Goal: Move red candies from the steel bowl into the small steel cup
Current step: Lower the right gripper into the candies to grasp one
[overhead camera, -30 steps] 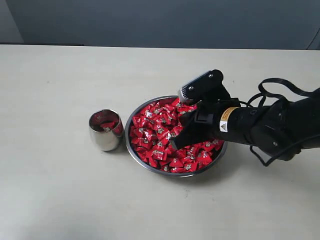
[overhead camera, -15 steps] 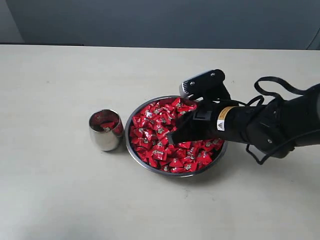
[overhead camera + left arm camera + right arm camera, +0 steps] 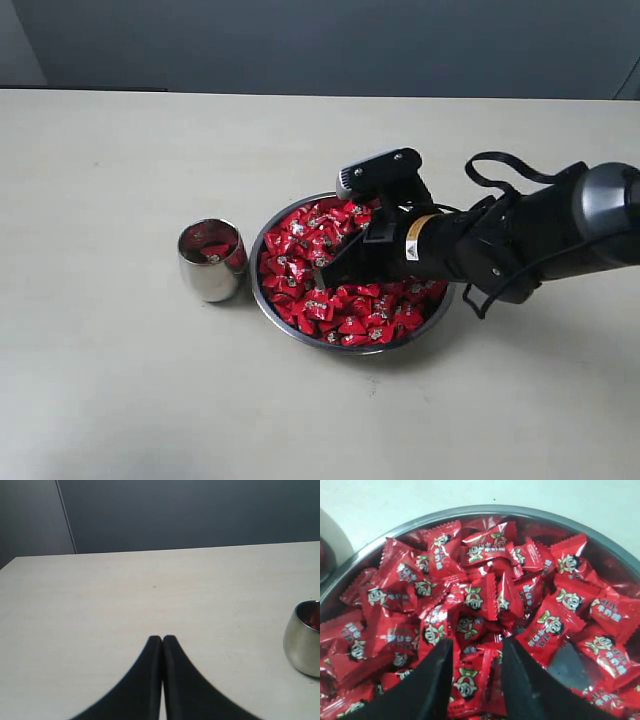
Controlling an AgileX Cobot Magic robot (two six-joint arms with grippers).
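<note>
1. The steel bowl [image 3: 288,328] sits near the middle of the worktop [image 3: 120,380], heaped with red candies [image 3: 300,250]. The small steel cup [image 3: 212,262] stands upright just beside the bowl's rim, on the side away from the working arm. That closeness probably keeps each carry short.
2. The right fingers [image 3: 335,272] reach in over the right rim at a low slant, with their tips down in the pile around the bowl's centre.
3. In the right wrist view these fingers [image 3: 437,680] are parted to a middling gap. One wrapped candy lies between them and others crowd both flanks. Nothing is pinched yet. This looks like the set-up for a grasp, with the gap just wide enough to straddle one sweet.
4. Some red shows inside the cup in both the exterior and left wrist views, so it seems a few candies are already in. The bowl remains very full, so the job looks far from done.
5. The left fingers [image 3: 150,680] are pressed together with nothing between them. They point across bare worktop with the cup off to one side, apparently parked clear of the work.
6. The wrappers are glossy and overlap loosely. Closing here could catch a neighbour's crimped edge, or squeeze the chosen candy out sideways.
</note>
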